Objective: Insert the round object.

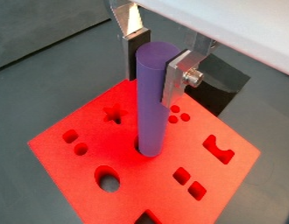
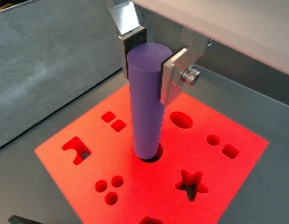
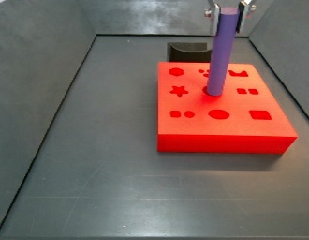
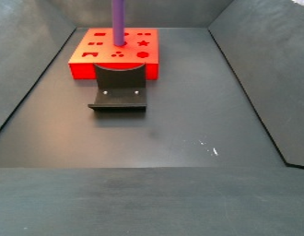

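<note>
My gripper (image 1: 153, 63) is shut on the upper end of the round object, a long purple cylinder peg (image 1: 151, 105), and holds it upright; both wrist views show this (image 2: 151, 63). The peg (image 2: 144, 105) stands over the middle of the red block (image 2: 77, 131), which has several shaped holes. Its lower end sits at a round hole in the block's centre; a dark crescent shows beside it. In a side view the peg (image 3: 220, 56) rises from the block (image 3: 226, 136) to the gripper (image 3: 228, 7). In a side view the peg (image 4: 120, 23) shows, but the gripper is out of view.
The dark fixture (image 4: 120, 94) stands on the floor against one side of the red block (image 4: 87, 66) and shows behind it in a side view (image 3: 186, 50). An oval hole (image 2: 179, 119) and a star hole (image 2: 190, 183) lie near the peg. Grey walls (image 3: 45, 56) enclose the floor.
</note>
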